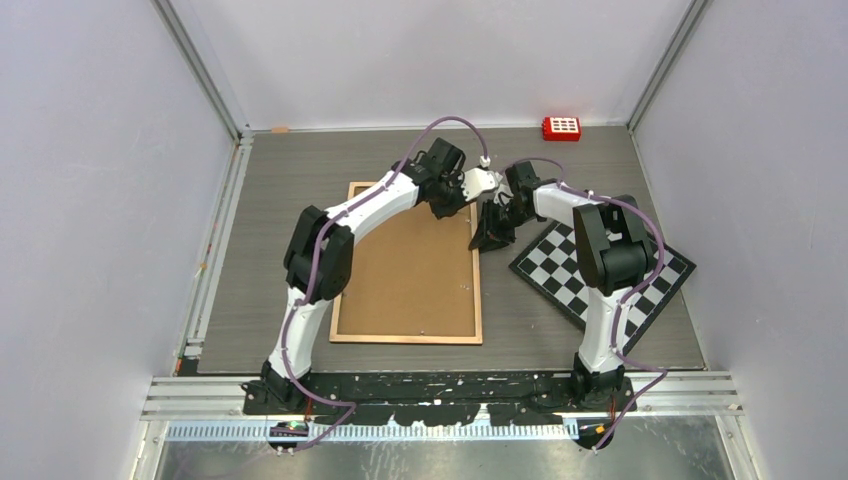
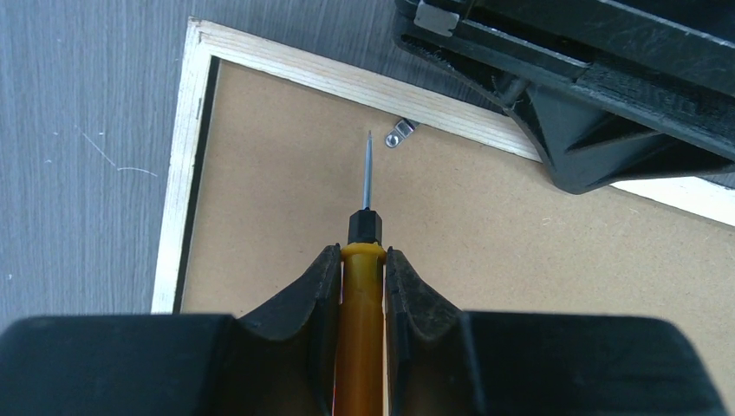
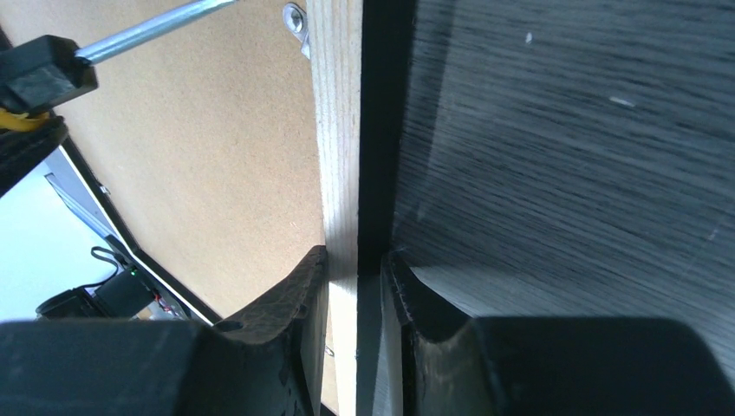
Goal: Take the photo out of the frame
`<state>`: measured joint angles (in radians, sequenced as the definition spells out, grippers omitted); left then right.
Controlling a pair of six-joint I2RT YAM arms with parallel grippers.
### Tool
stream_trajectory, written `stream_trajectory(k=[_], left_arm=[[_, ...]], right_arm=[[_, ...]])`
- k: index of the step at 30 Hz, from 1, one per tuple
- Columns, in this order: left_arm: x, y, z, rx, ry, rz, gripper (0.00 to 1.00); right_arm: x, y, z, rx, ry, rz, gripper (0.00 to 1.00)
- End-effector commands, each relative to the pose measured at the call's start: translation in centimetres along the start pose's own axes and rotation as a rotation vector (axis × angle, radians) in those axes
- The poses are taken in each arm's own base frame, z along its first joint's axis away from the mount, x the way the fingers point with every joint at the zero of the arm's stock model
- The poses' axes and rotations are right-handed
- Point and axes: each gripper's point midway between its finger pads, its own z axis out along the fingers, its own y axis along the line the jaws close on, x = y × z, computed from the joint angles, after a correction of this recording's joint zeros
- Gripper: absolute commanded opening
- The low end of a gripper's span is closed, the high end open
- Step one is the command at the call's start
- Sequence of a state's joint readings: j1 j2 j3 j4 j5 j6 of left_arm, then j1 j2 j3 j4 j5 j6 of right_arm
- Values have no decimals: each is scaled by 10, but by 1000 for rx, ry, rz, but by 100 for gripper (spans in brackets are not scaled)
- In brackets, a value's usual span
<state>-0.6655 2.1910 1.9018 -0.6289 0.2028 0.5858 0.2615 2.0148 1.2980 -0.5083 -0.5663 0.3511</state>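
Note:
The frame [image 1: 405, 339] lies face down on the table, its brown backing board [image 1: 410, 270] up inside a pale wood rim. The photo is hidden under the board. My left gripper [image 2: 361, 260] is shut on a yellow-handled screwdriver [image 2: 361, 329]. The thin blade points at a small metal clip [image 2: 399, 134] near the rim at the far right corner, its tip just short of the clip. My right gripper [image 3: 357, 269] is shut on the frame's right rim [image 3: 338, 130], one finger on the pale wood and the other on the black outer edge. In the top view both grippers [image 1: 443, 205] [image 1: 490, 235] meet at that corner.
A black-and-white checkerboard [image 1: 560, 265] lies on the table right of the frame, partly under the right arm. A red block [image 1: 561, 127] sits at the back right by the wall. Pale walls close in the left, right and back sides.

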Motion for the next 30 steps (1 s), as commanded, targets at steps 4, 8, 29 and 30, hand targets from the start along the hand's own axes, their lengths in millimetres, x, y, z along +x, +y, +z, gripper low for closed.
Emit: stream_trajectory(k=[4,8,29,30], left_arm=[[-13,2,2,26,-43,20,0],[-14,0,4,49,-39,30,0],[-1,-25,-5,160,62,212,0],[-1,-25,-5,159,64,217,0]], right_arm=[[2,0,1,11,-7,-8,25],[3,-1,1,13,-4,-6,26],[2,-1,3,12,-5,2,25],[3,-1,3,12,-4,3,24]])
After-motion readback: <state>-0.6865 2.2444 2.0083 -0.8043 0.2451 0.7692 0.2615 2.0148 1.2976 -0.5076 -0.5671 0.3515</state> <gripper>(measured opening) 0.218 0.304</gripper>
